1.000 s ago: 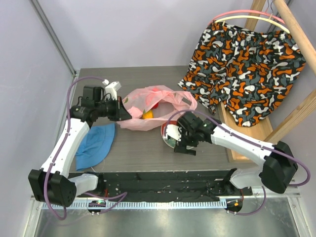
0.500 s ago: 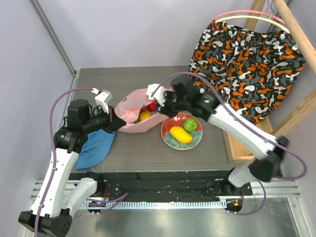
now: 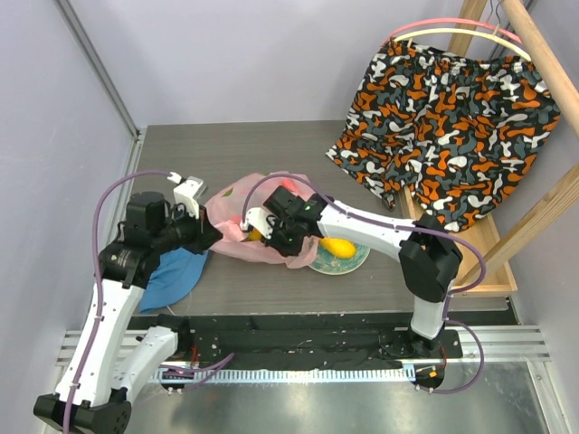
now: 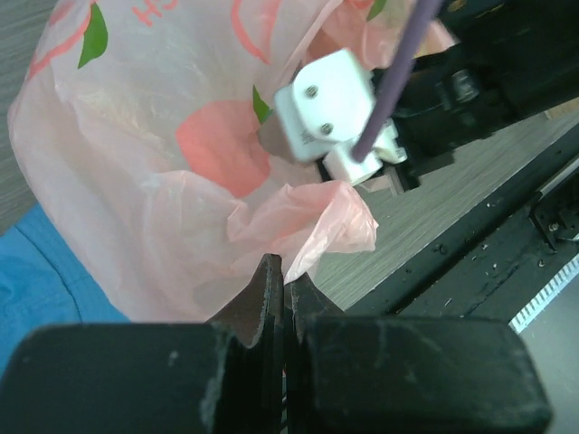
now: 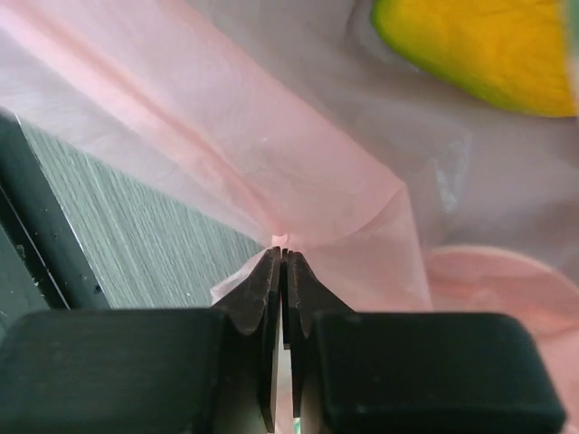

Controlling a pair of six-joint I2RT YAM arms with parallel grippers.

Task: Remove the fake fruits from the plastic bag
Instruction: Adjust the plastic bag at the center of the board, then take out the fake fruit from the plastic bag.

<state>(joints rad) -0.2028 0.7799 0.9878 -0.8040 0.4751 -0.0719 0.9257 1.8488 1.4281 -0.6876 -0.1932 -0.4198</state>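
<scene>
The pink plastic bag [image 3: 233,201] lies crumpled at mid-table. My left gripper [image 3: 209,234] is shut on the bag's left edge; in the left wrist view its tips [image 4: 284,272] pinch the pink film [image 4: 172,172]. At the bag's near right side my right gripper [image 3: 261,234] is shut on a fold of film, as the right wrist view shows [image 5: 284,254]. A yellow fruit with a green edge [image 5: 479,45] shows through the film there. Another yellow fruit [image 3: 338,246] lies on the plate [image 3: 355,263], outside the bag.
A blue fabric hat [image 3: 170,272] lies left of the bag, under my left arm. A patterned orange and grey garment [image 3: 452,127] hangs on a wooden rack [image 3: 541,210] at the back right. The black base rail [image 3: 298,330] runs along the near edge.
My right gripper left the plate, swung over the bag, then dropped to its near side and shut on the film. My left arm pulled back slightly, still holding the bag.
</scene>
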